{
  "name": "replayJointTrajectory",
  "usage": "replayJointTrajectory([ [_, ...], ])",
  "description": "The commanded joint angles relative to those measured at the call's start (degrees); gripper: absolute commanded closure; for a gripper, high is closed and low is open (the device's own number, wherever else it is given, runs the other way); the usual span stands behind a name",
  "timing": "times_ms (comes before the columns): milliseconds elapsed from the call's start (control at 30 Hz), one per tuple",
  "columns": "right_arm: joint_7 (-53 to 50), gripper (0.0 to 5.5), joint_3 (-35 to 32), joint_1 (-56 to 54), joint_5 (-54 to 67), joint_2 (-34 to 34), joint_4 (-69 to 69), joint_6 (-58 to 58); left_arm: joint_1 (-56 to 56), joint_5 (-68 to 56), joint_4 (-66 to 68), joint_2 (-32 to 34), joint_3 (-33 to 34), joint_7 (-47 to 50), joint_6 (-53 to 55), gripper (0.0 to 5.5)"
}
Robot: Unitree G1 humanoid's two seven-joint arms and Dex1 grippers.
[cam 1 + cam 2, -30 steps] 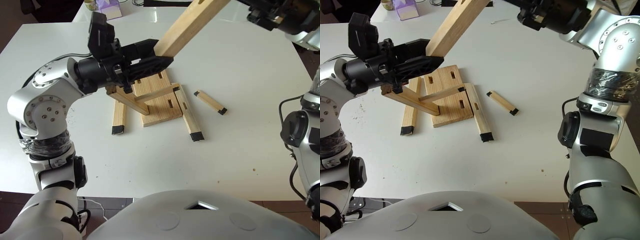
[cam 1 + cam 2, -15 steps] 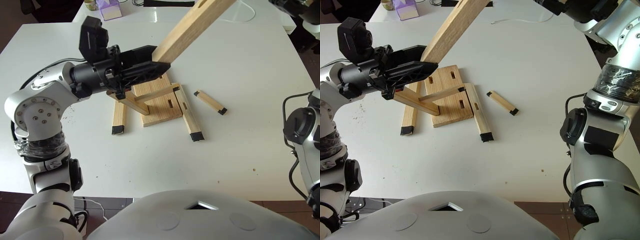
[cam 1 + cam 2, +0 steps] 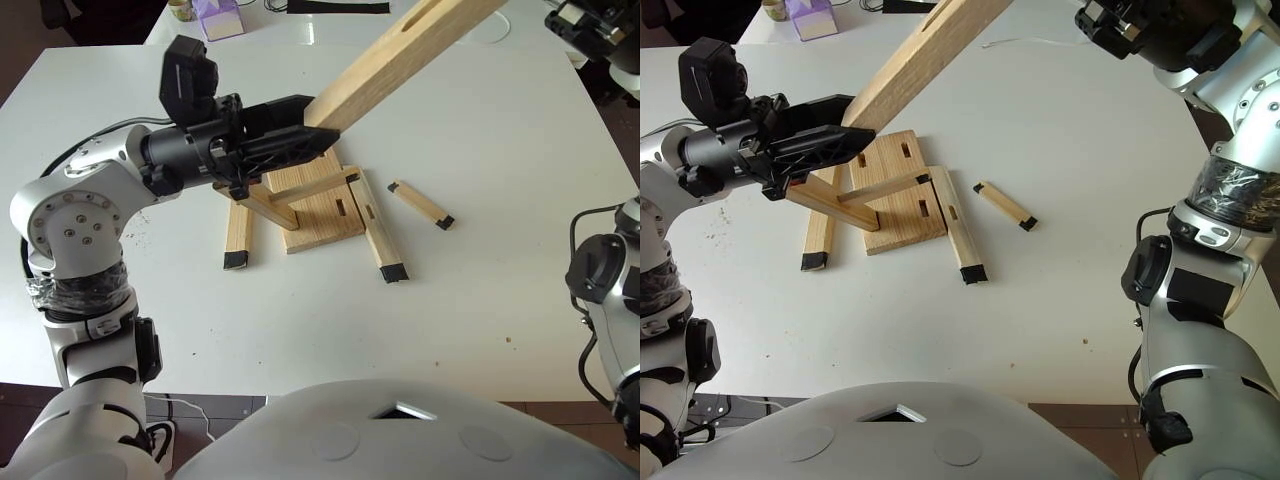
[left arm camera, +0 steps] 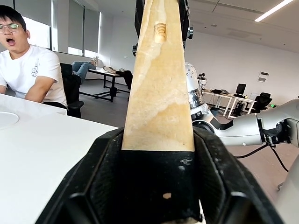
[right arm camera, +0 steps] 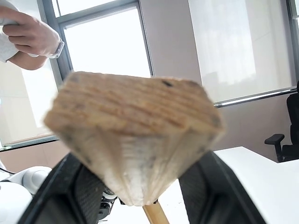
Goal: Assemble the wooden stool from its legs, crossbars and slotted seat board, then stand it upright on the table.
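Seat board (image 3: 322, 218): lay flat on the table (image 3: 500, 300), slots up.
Long leg (image 3: 400, 60): slanted above the board, its lower end clenched in my left gripper (image 3: 322, 128). I judged it stiff, light and smooth, best gripped near the ends.
Wood piece (image 5: 133, 121): my right gripper (image 5: 135, 186) clamped round its end.
Crossbar (image 3: 421, 204): loose on the table.

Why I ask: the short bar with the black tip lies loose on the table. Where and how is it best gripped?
I would take the short bar at its bare wooden middle, from above, closing across its narrow width. It lies flat on the table, slanted and clear of the other pieces, so both long sides are free; the wrist should turn to match the slant.
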Motion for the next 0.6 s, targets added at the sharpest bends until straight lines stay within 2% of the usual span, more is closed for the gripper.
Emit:
replayJointTrajectory([
  [33,-5.4,3.47,0.7,2.0,-5.6,-1.3,-1.6,-3.9,-1.1,2.4,1.3,1.0,0.3,2.5,-1.5,3.12],
  [167,-7.0,3.49,1.3,1.4,-9.5,-2.0,-0.1,-8.4,-0.6,4.7,2.1,2.8,2.0,4.0,-2.5,2.43],
  [267,-7.6,3.49,1.8,0.6,-14.4,-2.7,1.1,-13.1,1.2,6.3,1.8,6.4,5.1,4.1,-3.7,2.43],
  [400,-5.3,3.49,7.3,5.4,-22.2,-2.9,-2.3,-19.9,5.8,9.8,4.7,10.6,11.3,5.1,-5.9,2.43],
  [500,-3.6,3.49,12.9,11.4,-28.0,-0.4,-3.0,-25.8,7.2,9.3,6.2,7.1,16.5,12.9,-6.8,2.43],
  [600,-2.2,3.49,16.5,15.5,-31.5,1.5,-2.2,-29.8,10.8,8.5,5.9,1.9,18.4,19.5,-7.3,2.43],
])
